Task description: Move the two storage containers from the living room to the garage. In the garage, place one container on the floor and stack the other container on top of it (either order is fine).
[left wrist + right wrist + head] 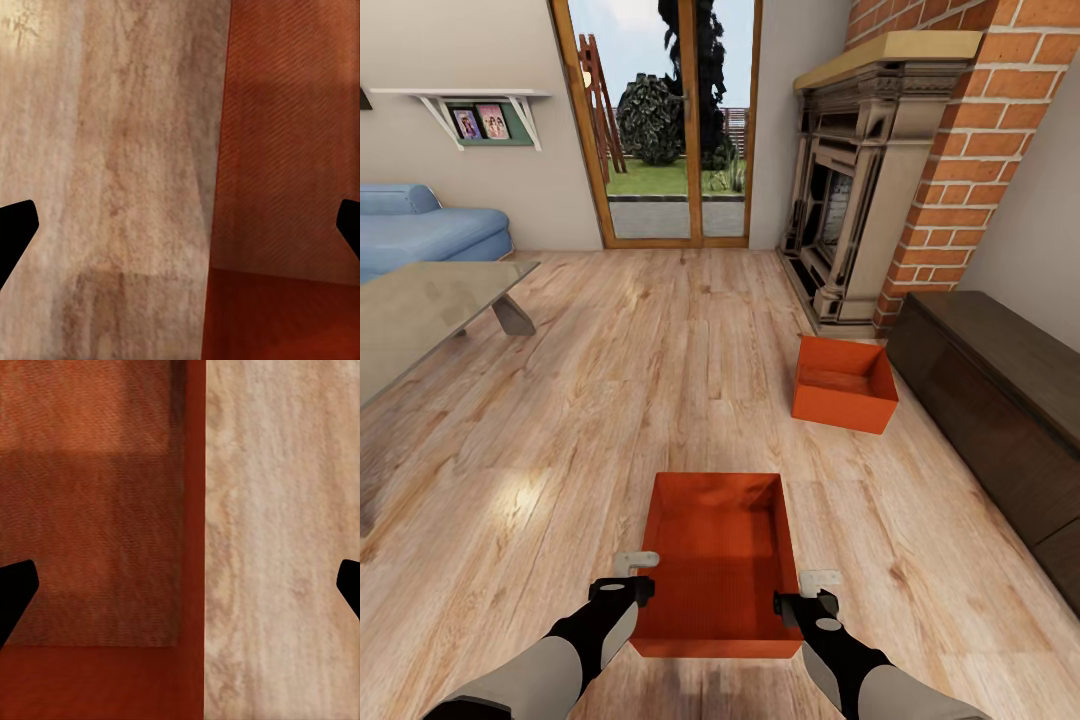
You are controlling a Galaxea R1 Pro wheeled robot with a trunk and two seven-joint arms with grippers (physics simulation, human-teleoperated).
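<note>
I am in the living room, on its light wood plank floor (pixel 560 430). One orange-red storage container (pixel 720 560) lies right in front of me, open side up. My left gripper (pixel 637 566) stands open over its left wall and my right gripper (pixel 819 580) stands open over its right wall. The left wrist view has the container's wall (pixel 292 150) between the spread fingers of the left gripper (pixel 180 225). The right wrist view shows the container's other wall (pixel 90 510) inside the open right gripper (pixel 180 585). The second container (pixel 844 382) sits farther off to the right. The garage is out of view.
A dark low cabinet (pixel 1000 400) runs along the right wall beside the far container. The brick fireplace (pixel 860 200) stands behind it. A glass-topped table (pixel 420 310) and blue sofa (pixel 420 230) are at the left, and glass doors (pixel 660 130) are straight ahead.
</note>
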